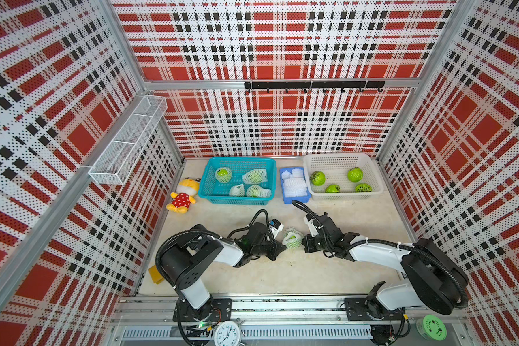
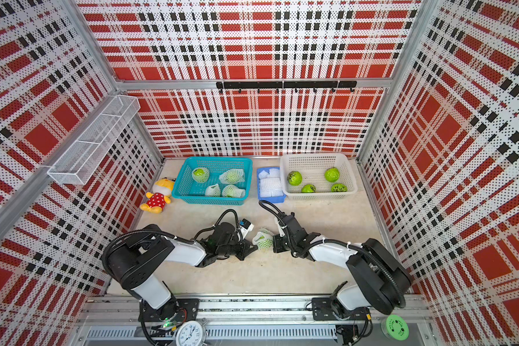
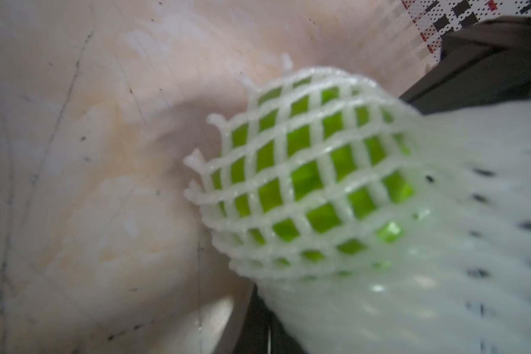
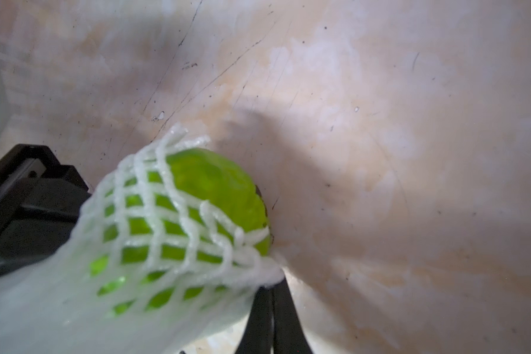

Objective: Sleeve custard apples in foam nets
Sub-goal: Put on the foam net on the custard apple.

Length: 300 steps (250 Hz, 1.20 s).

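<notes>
- The left gripper and the right gripper face each other over the middle of the table; both are clenched, and each appears to pinch the foam net on its own side
- The custard apple sits inside that net, directly between the two grippers and low over the table (whether it rests on the surface I cannot tell)
- From the left wrist the net covers nearly all of the fruit that shows; from the right wrist a bare green cap pokes out past the net's rim, so I judge the sleeve only partly on
- What the next pull turns on: the net runs roughly along the line from one gripper to the other, the fruit is midway, and neither arm is clearly nearer; the uncovered cap lies on the side away from the left gripper, so the rim there likely has to be drawn further over
- At the back, four sleeved fruits lie in the teal basket, four bare fruits in the white basket, and spare nets in the blue tray between them
</notes>
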### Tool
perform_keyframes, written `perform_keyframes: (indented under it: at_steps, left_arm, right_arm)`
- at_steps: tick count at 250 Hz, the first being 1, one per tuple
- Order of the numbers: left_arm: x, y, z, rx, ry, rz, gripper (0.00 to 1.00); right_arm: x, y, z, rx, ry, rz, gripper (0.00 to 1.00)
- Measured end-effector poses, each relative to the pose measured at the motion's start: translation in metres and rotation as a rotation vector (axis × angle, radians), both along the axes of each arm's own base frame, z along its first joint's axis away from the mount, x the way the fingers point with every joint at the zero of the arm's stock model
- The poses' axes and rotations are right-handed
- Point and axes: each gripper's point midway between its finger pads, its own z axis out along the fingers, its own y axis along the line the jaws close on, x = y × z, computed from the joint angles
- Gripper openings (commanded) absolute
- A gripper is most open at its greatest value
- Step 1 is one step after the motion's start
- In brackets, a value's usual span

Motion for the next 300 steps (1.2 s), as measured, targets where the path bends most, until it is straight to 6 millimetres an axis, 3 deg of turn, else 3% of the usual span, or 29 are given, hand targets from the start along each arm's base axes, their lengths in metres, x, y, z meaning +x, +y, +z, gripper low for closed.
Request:
perform_keyframes:
  at_steps: [114, 279, 284, 293, 300]
  left_arm:
    - [-0.001, -0.005, 0.001, -0.004, 0.031, -0.033, 0.00]
    - [0.017, 0.009, 0.000, -0.003, 0.062, 0.030, 0.00]
    - [0.017, 0.009, 0.000, -0.001, 0.062, 0.033, 0.06]
    - [0.018, 0.010, 0.001, 0.002, 0.058, 0.040, 0.26]
    - [0.019, 0.011, 0.001, 0.004, 0.055, 0.044, 0.30]
  right_arm:
    - [0.014, -0.005, -0.012, -0.025, 0.009, -0.005, 0.00]
    - [0.036, -0.003, -0.007, -0.022, 0.005, 0.010, 0.00]
    - [0.037, -0.003, -0.007, -0.021, 0.005, 0.010, 0.00]
    - [0.038, -0.002, -0.006, -0.021, 0.005, 0.011, 0.00]
    - [0.038, -0.001, -0.006, -0.021, 0.005, 0.013, 0.00]
